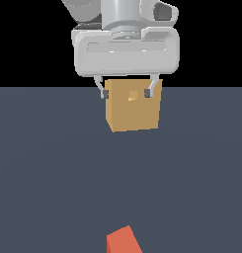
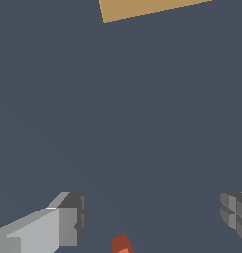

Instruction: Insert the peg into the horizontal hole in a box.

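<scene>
The smooth grey gripper (image 1: 126, 92) hangs with its blocky fingers (image 2: 68, 222) spread wide and empty above the matte slate floor (image 1: 53, 173), the flat-faced tan box (image 1: 134, 111) behind it, the orange-red square-ended peg (image 1: 124, 241) lying well apart nearer the camera.

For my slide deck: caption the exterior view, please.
Open hand hangs before the tan box; orange peg lies ungrasped at the frame's bottom.
</scene>
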